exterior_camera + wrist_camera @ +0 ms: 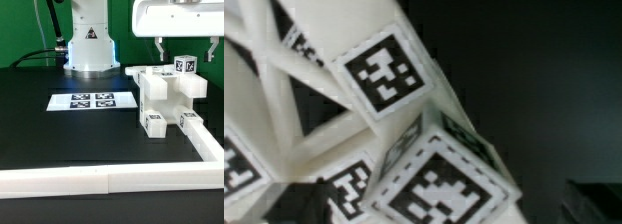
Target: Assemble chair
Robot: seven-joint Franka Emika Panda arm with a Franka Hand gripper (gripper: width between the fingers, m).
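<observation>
The white chair parts (pixel 165 95) sit in a cluster at the exterior view's right, against the white rail. They are blocky pieces with black-and-white tags, and one tagged piece (pixel 183 65) sticks up highest. My gripper (pixel 186 48) hangs right above this cluster, its two dark fingers (pixel 160 46) spread wide on either side of the top piece, touching nothing that I can see. In the wrist view the tagged white pieces (pixel 393 75) fill the picture's left side up close, and my gripper (pixel 438 212) is open, with only dark finger edges (pixel 589 200) showing.
The marker board (pixel 90 101) lies flat at the table's middle. The robot base (pixel 88 45) stands behind it. A white rail (pixel 100 180) runs along the front edge and up the exterior view's right side (pixel 205 140).
</observation>
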